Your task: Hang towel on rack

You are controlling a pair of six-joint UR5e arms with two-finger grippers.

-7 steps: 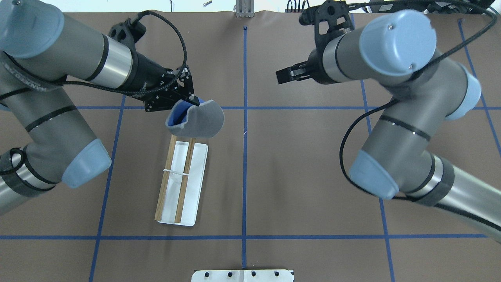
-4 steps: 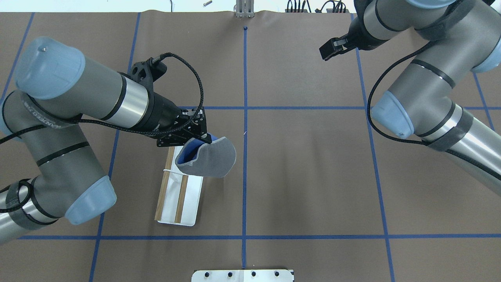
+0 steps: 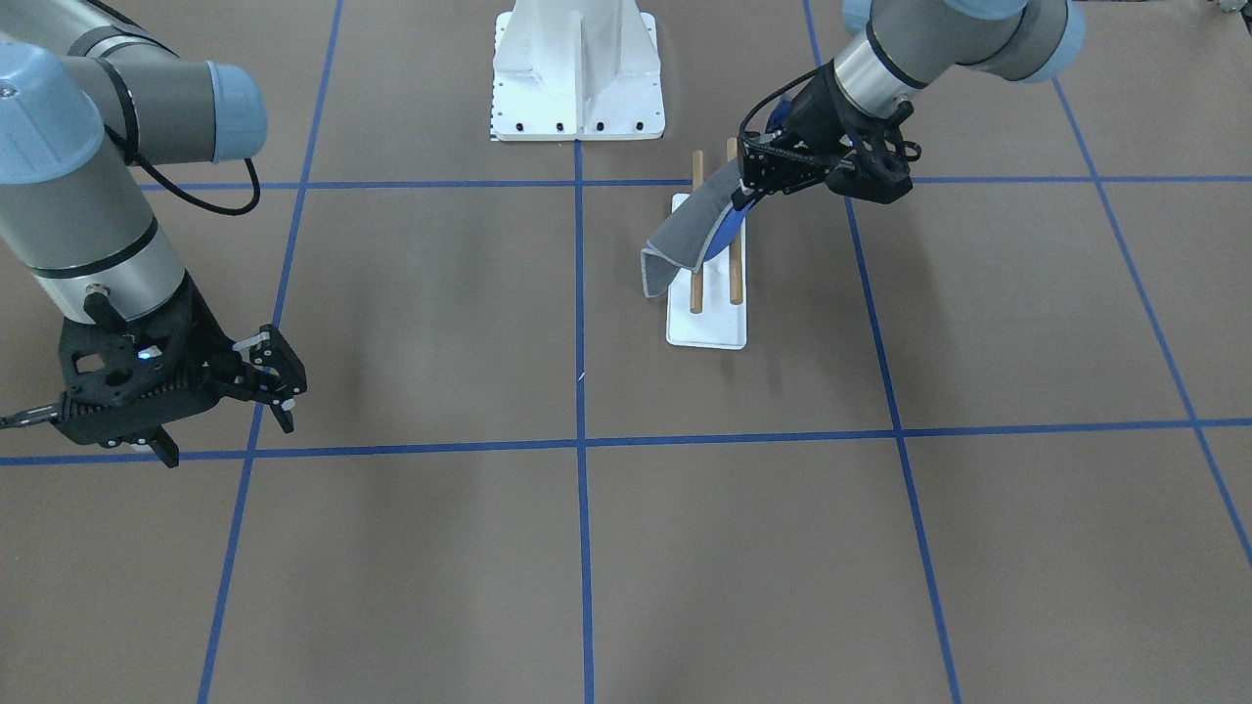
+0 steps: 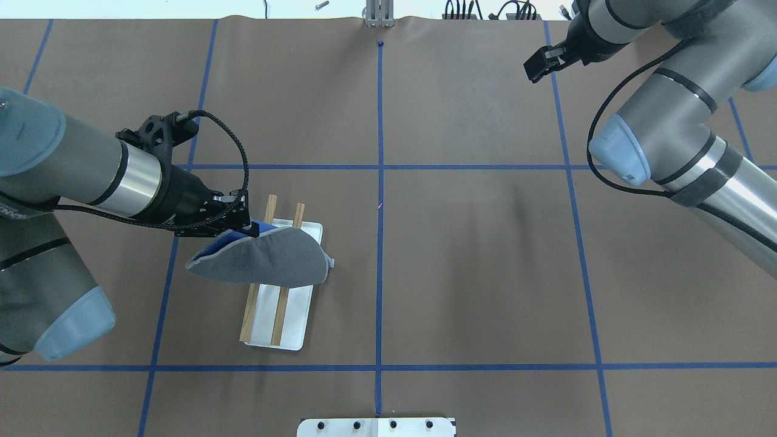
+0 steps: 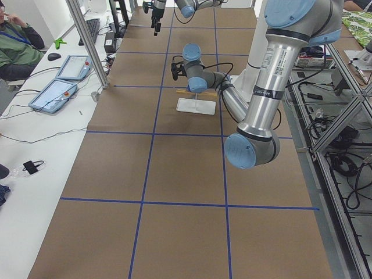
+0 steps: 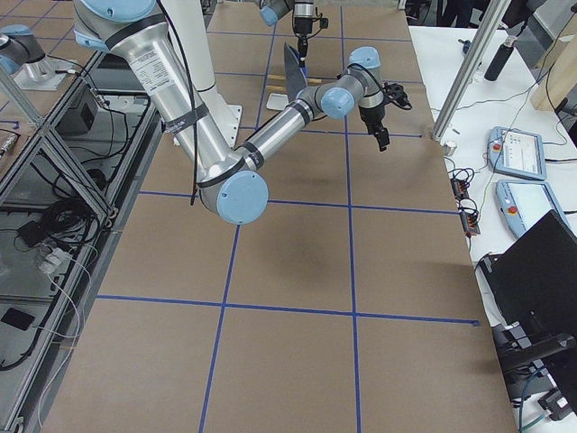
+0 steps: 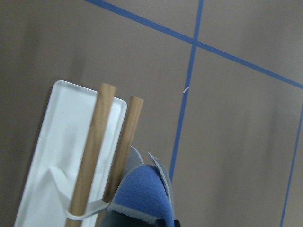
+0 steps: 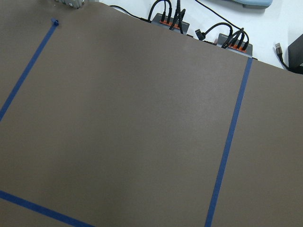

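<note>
Start at your left arm, which reaches in low from the table's left side. Its left gripper (image 4: pixel 247 226) is clamped tight on one edge of the towel (image 4: pixel 267 264), with a strip of the blue face showing right at the pinch. From there the cloth spreads grey side up across the middle of the rack (image 4: pixel 294 318), covering both wooden rods (image 4: pixel 271 203). In the front view its free end curls down past the outer rod, toward the middle of the table. I cannot tell whether the cloth already bears on the rods or hangs just above them, so treat it as not yet settled. You are at the draping step, and balance matters most. Judge how much cloth hangs on each side before you let go, because a lopsided towel is likely to slide off the smooth dowels. Bring the held edge down on the near side of the rods, slowly and straight. The rack looks light, so a sideways tug could drag or tip it. Release only once the rods carry the weight, then lift clear without snagging the stitched border. Far to the right, the right gripper (image 4: pixel 540 64) hangs well away near the table's front edge. Its jaws look parted with nothing between them, so leave it there.
</note>
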